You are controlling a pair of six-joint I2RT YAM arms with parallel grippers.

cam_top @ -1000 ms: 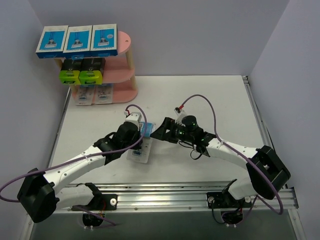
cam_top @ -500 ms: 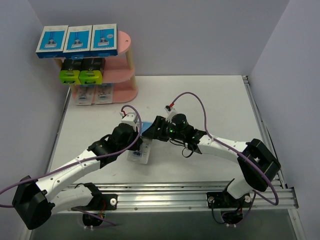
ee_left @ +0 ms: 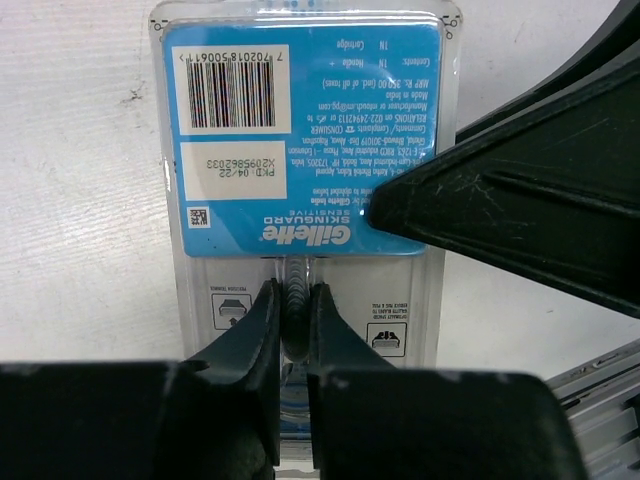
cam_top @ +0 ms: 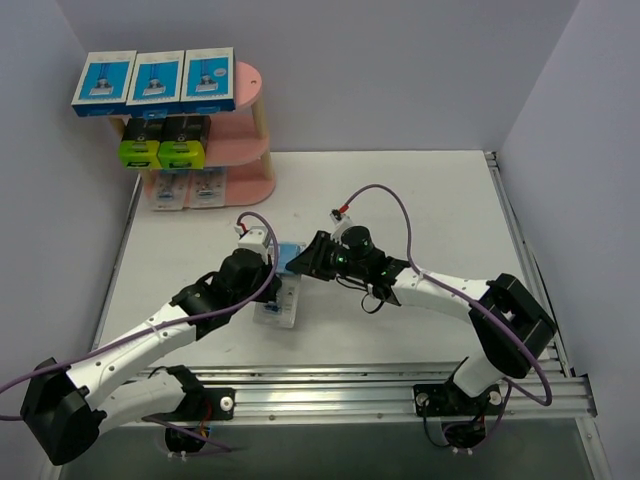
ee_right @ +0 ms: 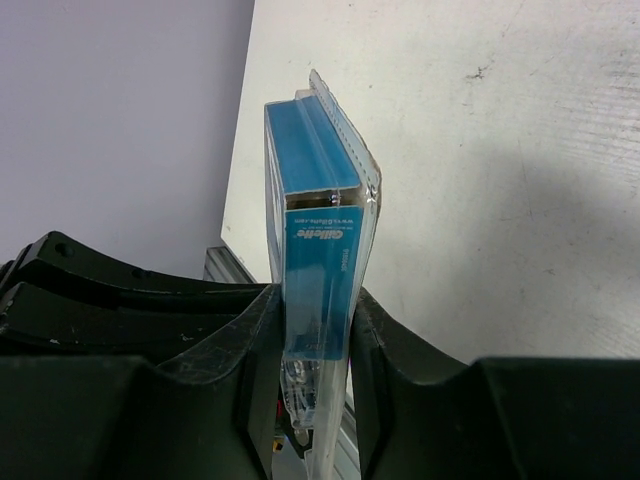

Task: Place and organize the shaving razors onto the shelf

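A clear blister pack with a blue card lies between both grippers at mid-table. My left gripper is shut on the razor-handle bulge at the pack's lower end. My right gripper is shut on the same pack, seen edge-on, one finger against each face. In the top view the left gripper and right gripper meet over it. The pink shelf stands at the far left, with three blue-and-white boxes on top, two black boxes in the middle and blister packs at the bottom.
The right gripper's black finger fills the right side of the left wrist view. A metal rail runs along the table's near edge. Walls close in on the left, back and right.
My right gripper has moved left and come onto the pack's blue card end. My left arm has shifted slightly left, still holding the pack.
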